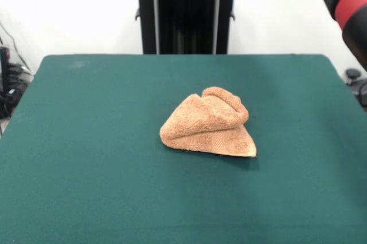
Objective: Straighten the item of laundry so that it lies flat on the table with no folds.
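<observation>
So apart from the main stuff there's not much around. Plain white wall (69, 15) across the whole back. On the left edge there's a bundle of dark cables (11, 92) hanging off some dark gear, too cut off to say what it is. Over on the right edge, low down, a small dark object (356, 83) on the floor, can't make out what.

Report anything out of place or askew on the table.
The towel sits bunched near the middle of the table, folded over itself with a rolled hump on top, not flat. Nothing else looks odd.
</observation>
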